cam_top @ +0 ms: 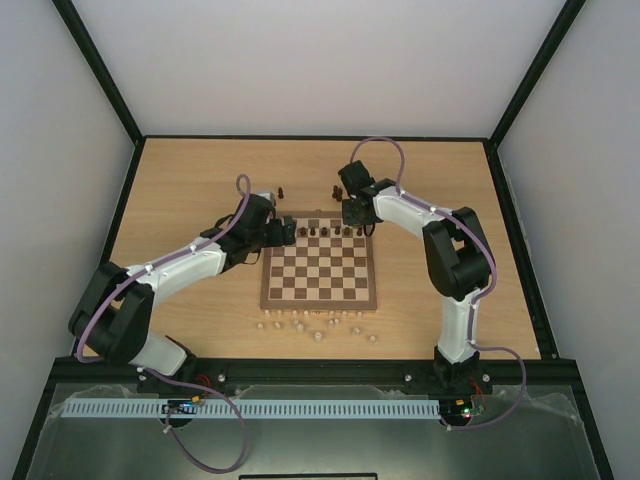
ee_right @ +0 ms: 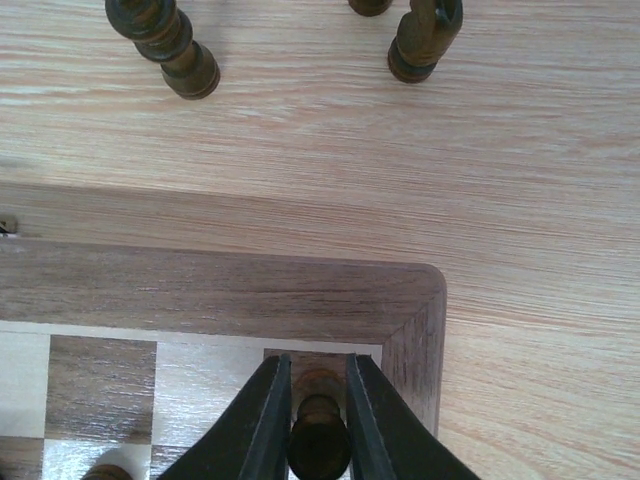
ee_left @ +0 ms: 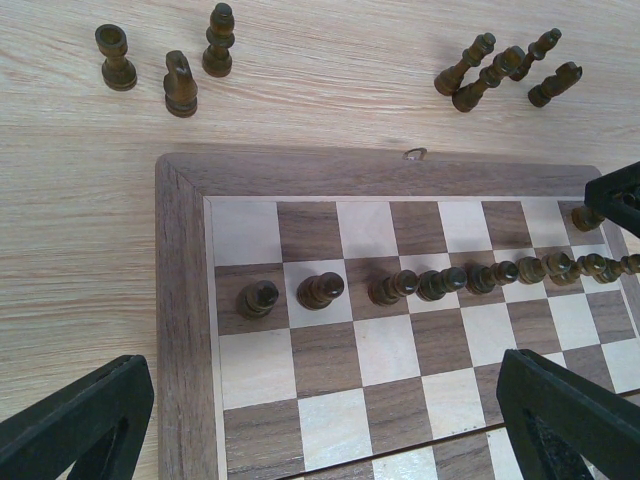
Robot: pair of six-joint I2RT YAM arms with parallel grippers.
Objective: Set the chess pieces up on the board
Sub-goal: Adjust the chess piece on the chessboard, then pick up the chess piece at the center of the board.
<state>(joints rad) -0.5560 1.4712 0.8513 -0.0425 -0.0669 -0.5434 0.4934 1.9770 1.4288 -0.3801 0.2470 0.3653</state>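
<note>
The board point(cam_top: 320, 297) lies mid-table. A row of dark chess pieces point(cam_top: 330, 232) stands on its second far rank, also seen in the left wrist view point(ee_left: 440, 283). My right gripper point(cam_top: 356, 216) is shut on a dark chess piece point(ee_right: 319, 440) over the board's far right corner square point(ee_right: 318, 358); its fingers point(ee_right: 268, 420) press both sides of the piece. My left gripper point(cam_top: 287, 231) hovers over the board's far left corner point(ee_left: 185, 180). It is open and empty, with its fingers point(ee_left: 80, 420) wide apart.
Loose dark pieces stand beyond the board's far edge at the left point(ee_left: 180, 83), and several stand at the right point(ee_left: 490, 70). Several pale beige pieces point(cam_top: 320, 322) are scattered on the table by the board's near edge.
</note>
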